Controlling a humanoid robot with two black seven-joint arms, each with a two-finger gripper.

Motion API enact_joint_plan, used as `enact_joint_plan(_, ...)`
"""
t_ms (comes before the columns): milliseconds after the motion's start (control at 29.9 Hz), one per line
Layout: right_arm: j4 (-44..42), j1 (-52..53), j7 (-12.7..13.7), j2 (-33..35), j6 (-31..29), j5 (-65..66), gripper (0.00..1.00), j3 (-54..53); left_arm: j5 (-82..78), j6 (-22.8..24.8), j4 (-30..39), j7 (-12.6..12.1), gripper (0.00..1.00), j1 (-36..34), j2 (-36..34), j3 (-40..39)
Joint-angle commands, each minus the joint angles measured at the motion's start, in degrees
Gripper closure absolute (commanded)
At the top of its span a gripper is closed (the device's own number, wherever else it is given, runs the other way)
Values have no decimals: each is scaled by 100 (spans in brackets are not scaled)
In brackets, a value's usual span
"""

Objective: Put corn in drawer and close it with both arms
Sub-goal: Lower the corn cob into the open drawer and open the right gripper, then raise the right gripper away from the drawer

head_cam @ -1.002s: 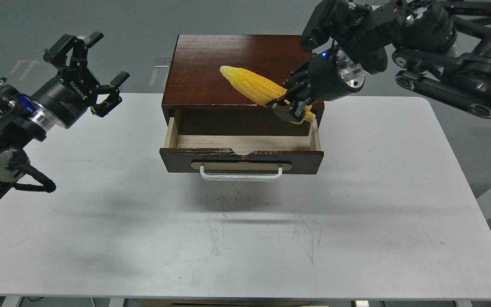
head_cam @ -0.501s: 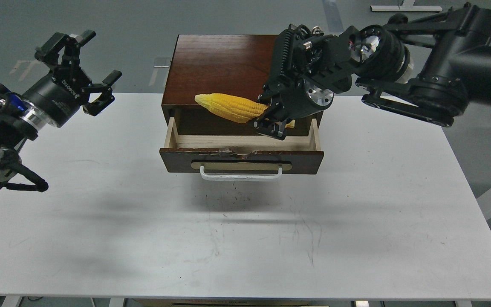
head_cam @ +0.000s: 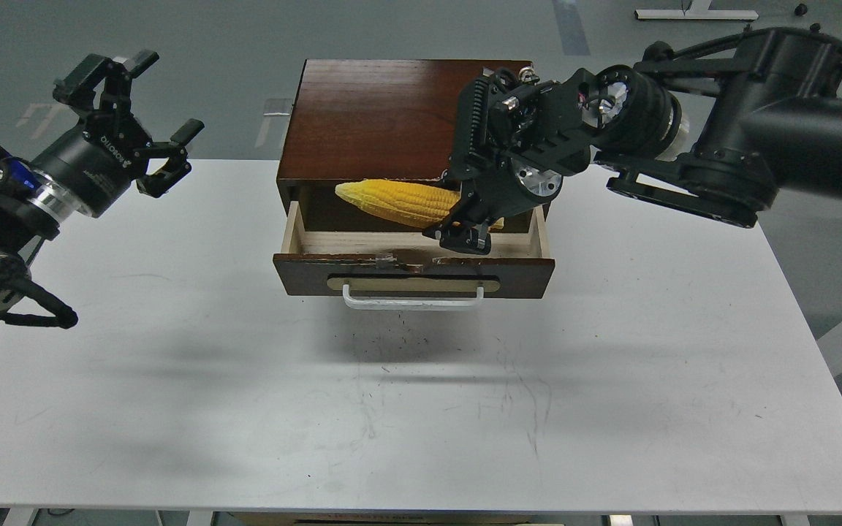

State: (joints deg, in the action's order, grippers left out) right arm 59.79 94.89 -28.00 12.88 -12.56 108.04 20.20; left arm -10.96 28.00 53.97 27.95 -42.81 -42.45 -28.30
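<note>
Between your right gripper's (head_cam: 465, 235) clamped jaws, the corn (head_cam: 399, 202) hangs over the open drawer (head_cam: 414, 274); lower, release; left gripper (head_cam: 139, 120) gapes idle.

Pretty plain setup: a white table (head_cam: 611, 409) with rounded corners, its top scuffed with faint dark scratches and specks. Behind it there's a grey-green floor (head_cam: 245, 44) with a few pale markings, and a white frame base (head_cam: 695, 14) at the top right.
</note>
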Motion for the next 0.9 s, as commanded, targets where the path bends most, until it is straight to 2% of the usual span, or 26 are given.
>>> enact_joint_plan(0, 7, 4, 0, -14, 0, -11, 28, -7, -3, 0, -1, 0, 2, 1, -9, 0)
enact_joint_plan(134, 15, 4, 0, -14, 8, -28, 18, -7, -3, 0, -1, 0, 2, 1, -18, 0)
enact_joint_plan(401, 16, 91, 0, 100, 96, -572, 6, -428, -3, 0, -1, 0, 2, -8, -53, -35)
enact_joint_plan(668, -11, 57, 0, 1101, 105, -3146, 1, -684, -3, 0, -1, 0, 2, 1, -53, -35)
enact_joint_plan(735, -37, -267, 0, 1513, 140, -4049, 1, -780, -3, 0, -1, 0, 2, 1, -45, -35)
enact_joint_plan(869, -107, -865, 0, 1928, 149, -5299, 1, -1245, -11, 0, -1, 0, 2, -8, -1, -35)
